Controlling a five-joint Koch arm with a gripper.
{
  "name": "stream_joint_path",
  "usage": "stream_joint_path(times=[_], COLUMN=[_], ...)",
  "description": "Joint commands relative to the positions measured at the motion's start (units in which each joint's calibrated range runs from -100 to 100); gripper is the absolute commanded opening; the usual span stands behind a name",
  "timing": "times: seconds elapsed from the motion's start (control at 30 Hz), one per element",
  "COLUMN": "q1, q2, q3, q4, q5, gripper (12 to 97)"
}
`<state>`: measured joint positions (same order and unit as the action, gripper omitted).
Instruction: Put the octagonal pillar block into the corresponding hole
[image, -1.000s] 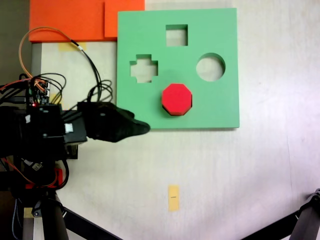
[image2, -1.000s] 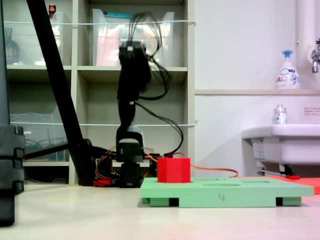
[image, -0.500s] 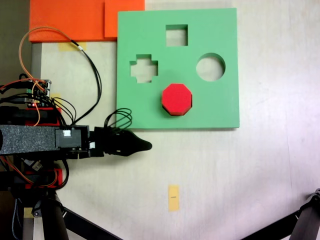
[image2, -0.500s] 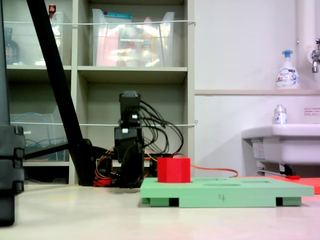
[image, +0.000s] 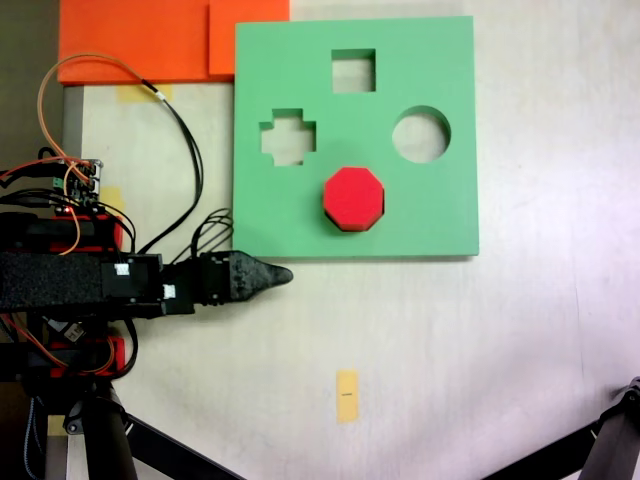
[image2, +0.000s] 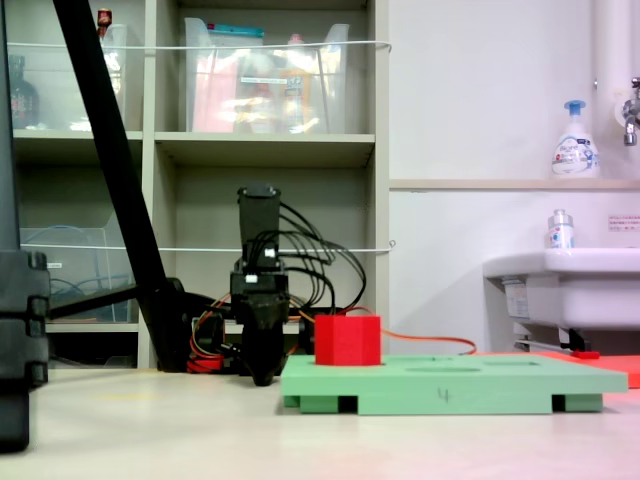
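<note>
The red octagonal pillar block (image: 353, 197) stands upright in the green foam board (image: 440, 210), filling its eight-sided hole, which it covers. From the side, the block (image2: 347, 340) sticks up well above the board (image2: 450, 385). My gripper (image: 280, 275) lies low over the table just off the board's lower left corner, left of the block and apart from it. Its jaws are shut to one dark point with nothing between them. In the side-on fixed view the gripper (image2: 262, 376) points down at the table beside the board.
The board also has a cross cutout (image: 288, 137), a square cutout (image: 353, 70) and a round cutout (image: 420, 134). Orange foam sheets (image: 140, 40) lie at top left. Loose cables (image: 185, 140) loop by the arm's base. A yellow tape mark (image: 346, 395) lies below.
The arm has folded down from a raised pose to lie low over the table. Its tip then drew back slightly left. The red block has not moved.
</note>
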<state>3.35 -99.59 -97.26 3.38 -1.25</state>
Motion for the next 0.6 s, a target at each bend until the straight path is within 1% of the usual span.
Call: stream_joint_path(times=[0.0, 0.07, 0.17, 0.57], q1=[0.2, 0.0, -0.1, -0.1], q2=[-0.4, -0.4, -0.4, -0.4], q3=[-2.7, -2.7, -2.7, -2.7], q4=[-1.4, -2.0, -2.1, -1.8], q5=[-0.9, -0.8, -0.8, -0.8], gripper=[49.8, 48.1, 49.5, 49.4])
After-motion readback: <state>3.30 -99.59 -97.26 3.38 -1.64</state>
